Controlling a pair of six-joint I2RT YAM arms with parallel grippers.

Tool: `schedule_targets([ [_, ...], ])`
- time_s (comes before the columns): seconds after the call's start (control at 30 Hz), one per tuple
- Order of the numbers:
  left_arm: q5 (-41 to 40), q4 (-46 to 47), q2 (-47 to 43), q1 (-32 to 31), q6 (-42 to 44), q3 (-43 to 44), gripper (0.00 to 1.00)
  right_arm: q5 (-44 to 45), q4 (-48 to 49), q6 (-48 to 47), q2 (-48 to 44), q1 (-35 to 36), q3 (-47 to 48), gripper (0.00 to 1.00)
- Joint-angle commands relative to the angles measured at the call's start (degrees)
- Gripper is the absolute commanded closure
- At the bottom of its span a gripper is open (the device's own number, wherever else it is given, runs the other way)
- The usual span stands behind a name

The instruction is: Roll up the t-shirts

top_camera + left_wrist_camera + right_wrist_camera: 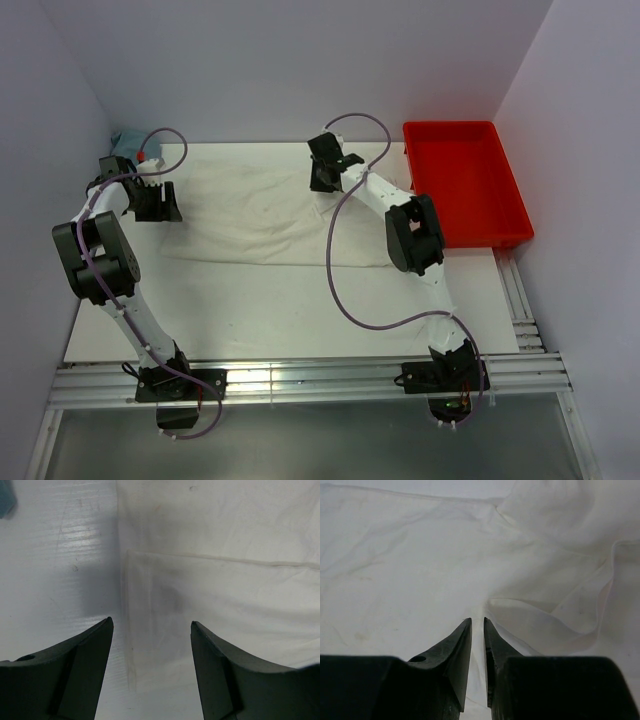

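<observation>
T-shirt: flat across far half of table, rumpled at right end. Left gripper: spread wide over left hem. Right gripper: nearly pressed together at a fold; cannot tell whether pinching fabric.

Near table is lying open.
A red tray is blocking the far right corner; the t-shirt is covering the far half.

Wrinkly matt cloth t-shirt
</observation>
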Motion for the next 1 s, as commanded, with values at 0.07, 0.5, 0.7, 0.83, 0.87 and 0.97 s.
schedule_targets([
  [0.07, 0.8, 0.5, -1.0, -0.4, -0.4, 1.9, 0.31, 2.9, -2.1, -1.7, 1.8, 0.1, 4.3, 0.77],
  [0.5, 0.5, 0.4, -0.7, -1.2, -0.7, 2.2, 0.31, 3.7, -2.5, -2.2, 2.1, 0.2, 3.1, 0.68],
  [0.7, 0.4, 0.4, -0.7, -1.6, -0.8, 2.2, 0.31, 3.0, -3.5, -2.5, 3.6, 0.1, 4.5, 0.68],
  [0.83, 0.4, 0.3, -0.8, -1.7, -0.9, 2.3, 0.31, 2.3, -3.6, -2.5, 4.1, 0.1, 4.6, 0.68],
  [0.87, 0.5, 0.3, -0.8, -1.7, -1.0, 2.4, 0.31, 2.1, -3.6, -2.5, 4.1, 0.2, 4.7, 0.68],
  [0.97, 0.4, 0.4, -0.7, -1.7, -1.1, 2.3, 0.32, 2.0, -3.5, -2.5, 4.2, 0.2, 4.6, 0.68],
])
